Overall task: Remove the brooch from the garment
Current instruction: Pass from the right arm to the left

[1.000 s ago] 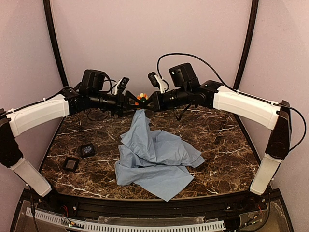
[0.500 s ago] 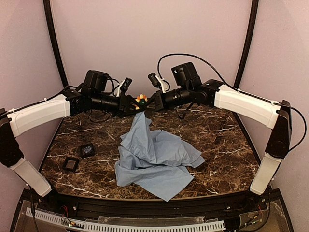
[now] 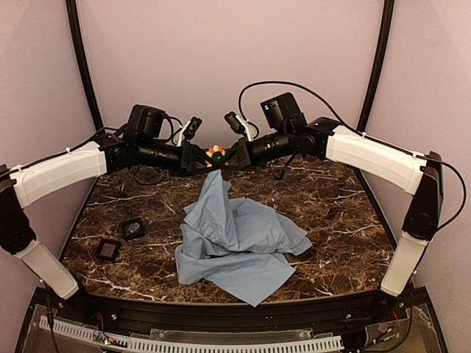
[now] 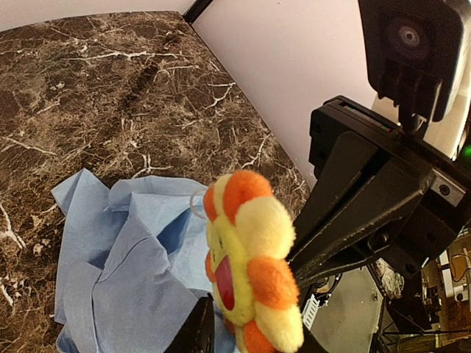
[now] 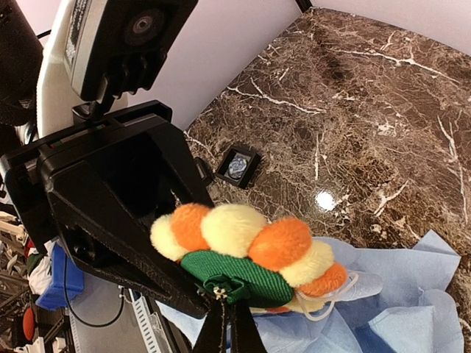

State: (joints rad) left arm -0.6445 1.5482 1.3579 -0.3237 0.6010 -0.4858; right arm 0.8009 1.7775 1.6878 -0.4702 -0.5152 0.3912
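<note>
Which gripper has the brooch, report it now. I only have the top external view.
Observer: The right gripper is shut on the green back of the brooch; the right wrist view shows it.
Operator: Now give me the left one.
Observer: The left gripper comes at the petals from the other side. In the left wrist view one finger stands right beside them, but I cannot tell whether it pinches.
Operator: Tell me whether the shirt is free.
Observer: I cannot tell. The right wrist view shows a thin pale loop at the brooch's edge, over the garment.
</note>
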